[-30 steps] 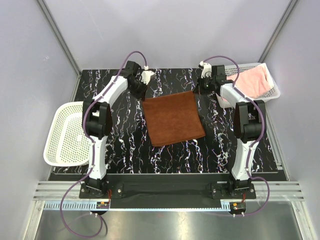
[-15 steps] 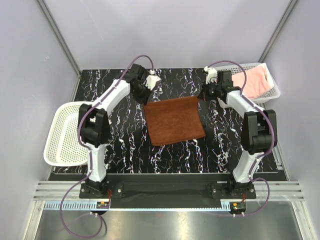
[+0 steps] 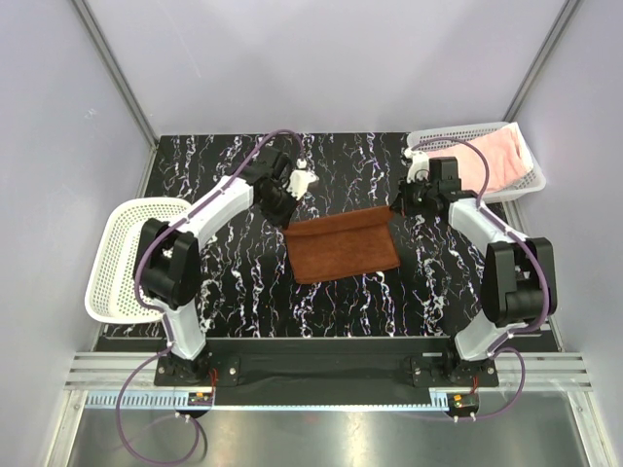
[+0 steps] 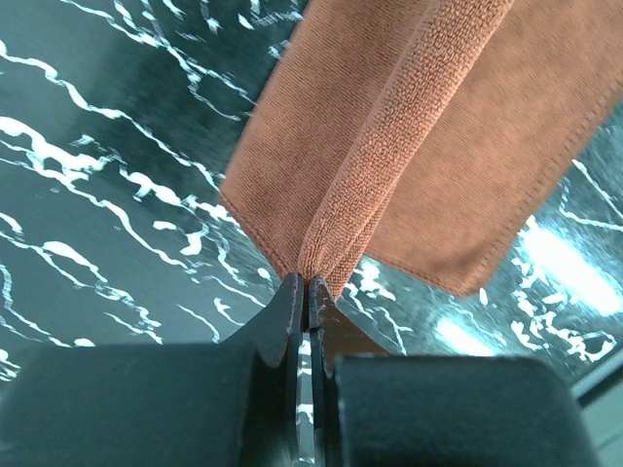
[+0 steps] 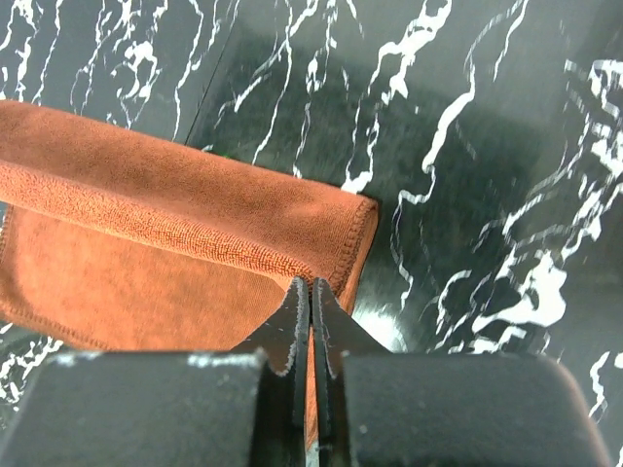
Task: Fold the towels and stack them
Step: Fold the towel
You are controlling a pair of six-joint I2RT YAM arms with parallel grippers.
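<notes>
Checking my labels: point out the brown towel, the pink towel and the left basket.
brown towel (image 3: 343,257), top view, its flat lower layer.
pink towel (image 3: 494,156), top view, its middle.
left basket (image 3: 117,258), top view, its mesh floor.

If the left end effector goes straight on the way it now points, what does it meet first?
The left end effector is shut on a corner of the rust-brown towel, so that towel's raised fold comes first; behind it probably the table, though depth is unclear.

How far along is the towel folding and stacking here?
Done: nothing is stacked. In hand: the left gripper and right gripper pinch the far corners of the brown towel, mid first fold. Left: finishing that fold, then the pink towel bunched in the right basket.
</notes>
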